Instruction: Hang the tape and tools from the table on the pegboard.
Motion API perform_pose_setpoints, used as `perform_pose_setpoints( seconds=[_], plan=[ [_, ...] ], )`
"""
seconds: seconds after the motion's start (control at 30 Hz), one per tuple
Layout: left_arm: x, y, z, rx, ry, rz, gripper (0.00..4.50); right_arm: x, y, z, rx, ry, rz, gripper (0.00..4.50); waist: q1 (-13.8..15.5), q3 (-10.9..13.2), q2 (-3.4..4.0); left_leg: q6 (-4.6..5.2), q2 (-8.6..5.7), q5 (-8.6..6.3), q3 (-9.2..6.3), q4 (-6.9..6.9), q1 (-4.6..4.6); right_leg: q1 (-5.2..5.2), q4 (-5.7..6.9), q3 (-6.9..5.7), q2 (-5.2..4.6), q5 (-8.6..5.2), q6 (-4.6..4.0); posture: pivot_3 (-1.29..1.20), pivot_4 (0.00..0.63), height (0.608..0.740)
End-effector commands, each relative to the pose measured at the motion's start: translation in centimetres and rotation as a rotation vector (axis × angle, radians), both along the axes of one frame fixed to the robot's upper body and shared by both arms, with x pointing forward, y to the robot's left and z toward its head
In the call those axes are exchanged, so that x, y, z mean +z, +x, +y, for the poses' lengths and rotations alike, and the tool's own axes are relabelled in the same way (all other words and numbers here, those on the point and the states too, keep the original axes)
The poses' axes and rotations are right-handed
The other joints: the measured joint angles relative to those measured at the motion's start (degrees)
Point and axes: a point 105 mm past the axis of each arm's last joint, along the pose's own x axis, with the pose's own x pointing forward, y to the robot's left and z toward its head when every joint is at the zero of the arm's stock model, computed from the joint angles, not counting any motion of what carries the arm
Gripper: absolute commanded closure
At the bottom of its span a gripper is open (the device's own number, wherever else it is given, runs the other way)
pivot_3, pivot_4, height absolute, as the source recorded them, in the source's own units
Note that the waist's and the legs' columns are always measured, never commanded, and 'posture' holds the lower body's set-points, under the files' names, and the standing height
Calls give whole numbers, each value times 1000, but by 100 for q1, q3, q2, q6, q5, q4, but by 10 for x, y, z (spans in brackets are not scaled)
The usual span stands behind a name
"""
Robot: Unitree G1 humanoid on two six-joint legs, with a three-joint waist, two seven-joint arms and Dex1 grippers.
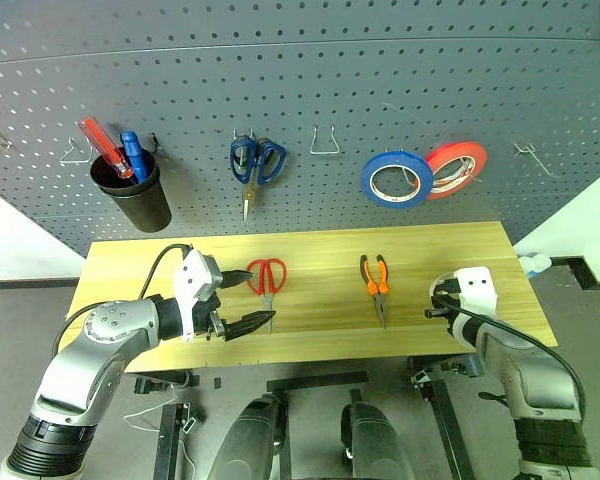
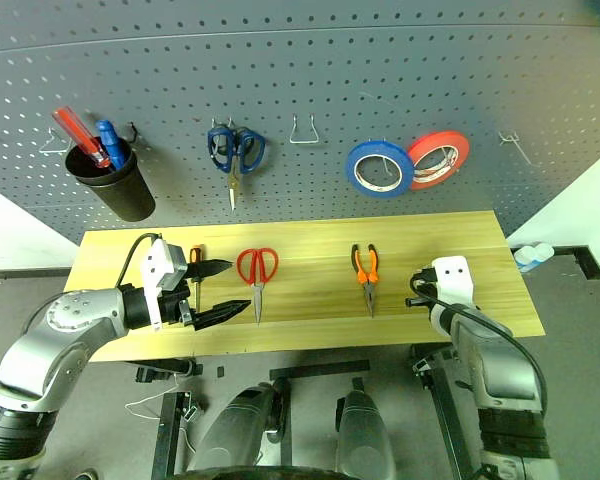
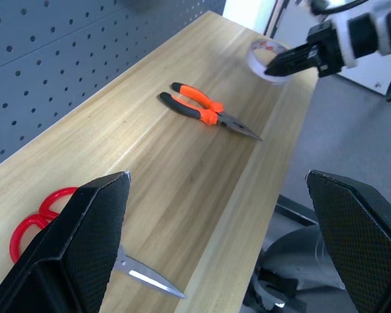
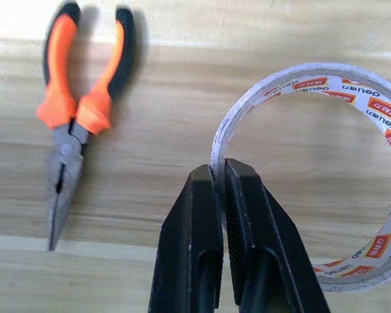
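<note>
Right wrist view: right gripper (image 4: 220, 179) clamped tight on the wall of the small cream-coloured ring of tape (image 4: 313, 163), one black finger inside the hole, one outside. Ring looks lifted a bit off the long light yellowish wood table (image 1: 310, 330), near its right end. Just beside it, flat on the table, small pliers with orange-and-black handles (image 1: 376, 284), tips pointing at the near edge.

Over on the left, left gripper (image 1: 250, 298) spread wide, holding nothing, hovering at the near edge right next to the scissors with red handles (image 1: 267, 280), blades toward the near edge. Slim screwdriver with black-and-orange handle (image 2: 194, 270) lying just behind that gripper.

Up on the large dark grey pegboard (image 1: 380, 80) already: blue-handled scissors (image 1: 255, 165) on a hook, blue tape roll (image 1: 396, 179) overlapping a red tape roll (image 1: 454, 168), and a black cup (image 1: 133, 190) with red and blue handles sticking out. A few wire hooks bare.
</note>
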Motion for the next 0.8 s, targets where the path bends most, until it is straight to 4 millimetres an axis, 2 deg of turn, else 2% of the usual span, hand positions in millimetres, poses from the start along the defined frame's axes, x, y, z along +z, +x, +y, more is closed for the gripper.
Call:
perform_pose_setpoints(
  seconds=[0.03,0.4,0.6,0.8],
  plan=[
    [11,-2,-2,-21,-18,-43,0,27,-10,-10,-50,-24,-98,4456,23,0,1,0,0,0,0,0,0,0,0,0,0,0,0,36,198,740],
    [15,-1,-4,-35,-31,-52,0,75,-36,-25,-186,-77,-313,4456,12,-4,2,-3,-1,1,-1,1,1,-1,4,1,1,1,3,15,197,740],
    [16,0,-5,-40,-37,-57,0,103,-31,-40,-256,-138,-497,4456,11,-5,2,-6,-1,4,-1,6,1,-1,7,0,2,2,3,14,199,740],
    [23,1,-8,-33,-74,-65,0,124,-15,-54,-286,-201,-640,4456,2,-6,1,-34,0,22,-1,6,3,2,17,1,6,2,3,24,204,740]
  ],
)
